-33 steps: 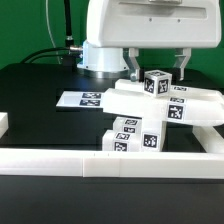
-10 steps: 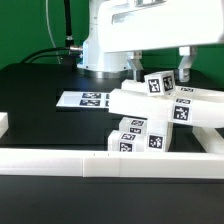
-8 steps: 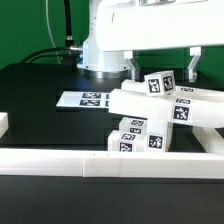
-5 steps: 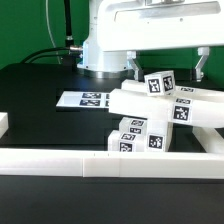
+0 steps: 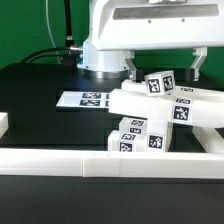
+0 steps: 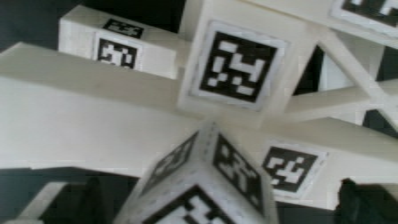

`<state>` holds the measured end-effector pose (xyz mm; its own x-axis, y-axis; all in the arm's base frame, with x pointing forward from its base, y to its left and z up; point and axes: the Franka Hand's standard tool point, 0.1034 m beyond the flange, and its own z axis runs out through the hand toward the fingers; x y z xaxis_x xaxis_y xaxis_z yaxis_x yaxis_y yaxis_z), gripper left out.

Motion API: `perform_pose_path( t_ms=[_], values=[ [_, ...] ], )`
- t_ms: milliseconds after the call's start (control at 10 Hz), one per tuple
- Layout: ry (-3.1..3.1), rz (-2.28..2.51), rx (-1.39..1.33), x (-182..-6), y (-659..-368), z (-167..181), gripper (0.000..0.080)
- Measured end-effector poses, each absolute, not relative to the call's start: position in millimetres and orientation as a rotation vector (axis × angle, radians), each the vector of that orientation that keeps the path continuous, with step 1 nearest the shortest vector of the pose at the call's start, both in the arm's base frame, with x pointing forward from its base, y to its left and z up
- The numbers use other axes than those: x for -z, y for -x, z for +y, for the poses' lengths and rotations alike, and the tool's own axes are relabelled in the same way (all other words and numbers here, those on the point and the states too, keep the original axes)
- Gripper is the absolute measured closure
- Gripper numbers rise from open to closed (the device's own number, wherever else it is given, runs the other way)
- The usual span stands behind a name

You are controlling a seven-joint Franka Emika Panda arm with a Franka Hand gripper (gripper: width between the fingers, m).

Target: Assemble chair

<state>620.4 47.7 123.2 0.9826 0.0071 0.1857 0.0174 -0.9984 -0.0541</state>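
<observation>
currently gripper (image 5: 167, 72) hangs over chair (image 5: 135, 101), fingers (image 5: 133, 68) spread wide, one on each side of the top tagged post, clear of it. chair sits against rail (image 5: 90, 165) at desk's near edge, toward the exterior view's right. marker board (image 5: 85, 100) lies farther in. wrist view: tags and x-brace fill the frame.

A plain bright green backdrop (image 5: 30, 25) rises behind the far edge of the matte black tabletop (image 5: 40, 130). Against it, near that far edge, hang dark looping cables (image 5: 42, 56). A long low white border rail (image 5: 60, 164) runs along the near edge, and a short white piece of the same rail (image 5: 3, 124) sits at the edge on the exterior view's left. The thin flat white marker board (image 5: 85, 100) lies towards the far edge. The light is soft and even.
</observation>
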Motion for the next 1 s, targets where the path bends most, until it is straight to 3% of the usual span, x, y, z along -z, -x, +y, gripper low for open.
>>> perform_pose_path(
  t_ms=[200,400,800,1000],
  values=[
    [3.07,-0.018,0.247,-123.8,-619.0,47.4,0.015],
    [3.062,-0.025,0.026,-123.2,-611.3,51.1,0.015],
    [3.062,-0.037,0.006,-122.7,-613.4,52.2,0.015],
    [3.063,-0.418,0.022,-123.1,-614.6,48.7,0.015]
  ],
)
